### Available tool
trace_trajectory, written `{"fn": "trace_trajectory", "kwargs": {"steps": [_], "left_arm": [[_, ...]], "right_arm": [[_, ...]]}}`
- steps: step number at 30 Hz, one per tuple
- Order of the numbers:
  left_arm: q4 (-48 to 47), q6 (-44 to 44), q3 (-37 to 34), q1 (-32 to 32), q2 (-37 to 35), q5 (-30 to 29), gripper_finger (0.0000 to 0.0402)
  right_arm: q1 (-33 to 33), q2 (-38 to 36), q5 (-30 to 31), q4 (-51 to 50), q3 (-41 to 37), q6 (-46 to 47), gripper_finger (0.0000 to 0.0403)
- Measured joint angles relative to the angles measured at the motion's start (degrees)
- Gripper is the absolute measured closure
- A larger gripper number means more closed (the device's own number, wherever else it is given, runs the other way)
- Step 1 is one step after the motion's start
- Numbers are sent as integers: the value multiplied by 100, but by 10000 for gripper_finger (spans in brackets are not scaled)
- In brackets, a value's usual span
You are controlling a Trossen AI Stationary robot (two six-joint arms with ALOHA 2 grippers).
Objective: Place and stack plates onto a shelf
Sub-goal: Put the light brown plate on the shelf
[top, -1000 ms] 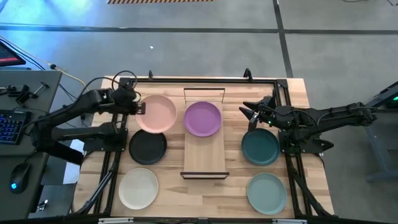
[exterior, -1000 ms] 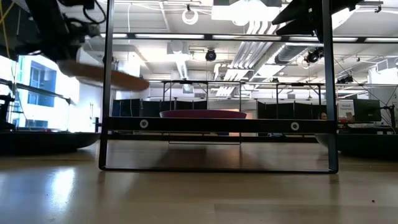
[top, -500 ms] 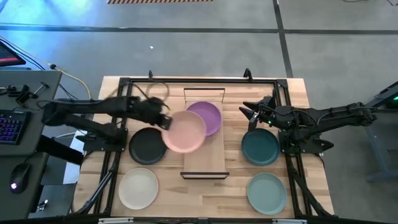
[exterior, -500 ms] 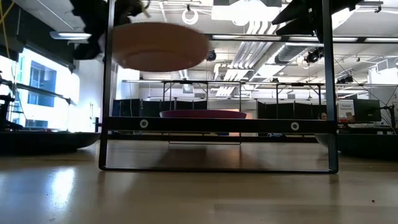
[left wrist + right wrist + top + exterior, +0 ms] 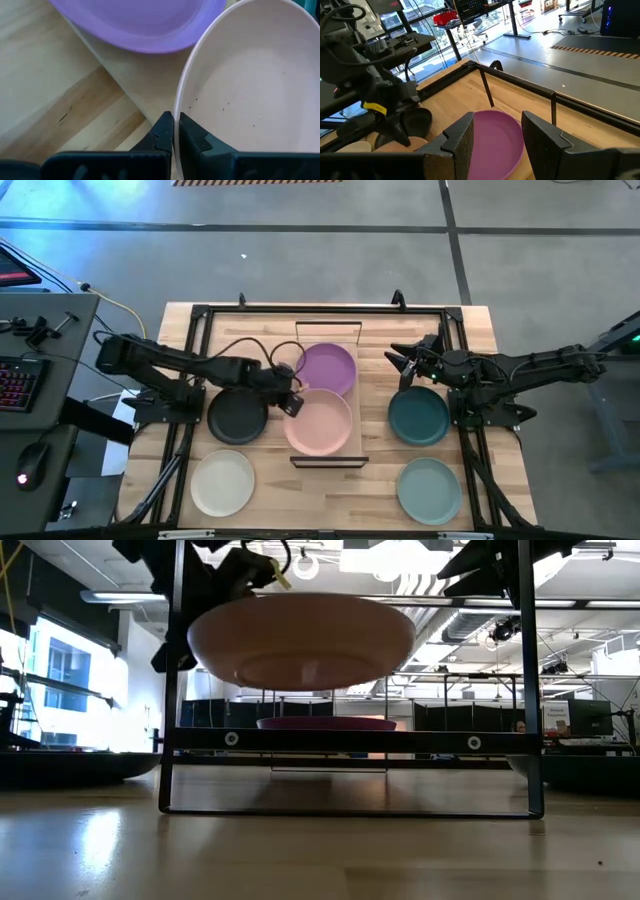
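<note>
My left gripper [image 5: 291,404] is shut on the pink plate [image 5: 320,422], which hovers over the near half of the shelf [image 5: 345,458]. In the low view the pink plate [image 5: 300,640] is well above the shelf board [image 5: 450,741]. The purple plate [image 5: 327,369] lies flat on the shelf's far half. My right gripper [image 5: 398,361] is open and waits above the far edge of the dark teal plate [image 5: 419,416]. The black plate [image 5: 237,417], cream plate [image 5: 223,483] and pale green plate [image 5: 429,489] lie flat on the table. My left gripper pinches the pink plate's raised rim [image 5: 176,107] on the plate's left side, one finger [image 5: 162,131] outside the rim and the other inside it. The fingers come in pointing steeply down from the table's left. The plate is lifted clear and roughly level.
A black metal frame [image 5: 200,315] runs around the work area, with uprights that show in the low view [image 5: 172,680]. The shelf's thin wire back [image 5: 328,325] stands at its far end. Bare tabletop [image 5: 330,500] lies between the cream and pale green plates.
My left gripper has carried the pink plate from the far left of the table toward the right and near edges, past the purple plate, until it hangs over the shelf's near half. The plate has stayed lifted throughout.
</note>
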Motion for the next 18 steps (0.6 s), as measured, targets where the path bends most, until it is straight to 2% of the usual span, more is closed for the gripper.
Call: {"fn": "trace_trajectory", "kwargs": {"steps": [12,18], "left_arm": [[276,208,0,-229,652,-104,401],[633,239,0,-227,680,-234,392]], "right_arm": [[0,-1,2,-2,2,-2,257],[0,-1,2,0,2,-2,257]]}}
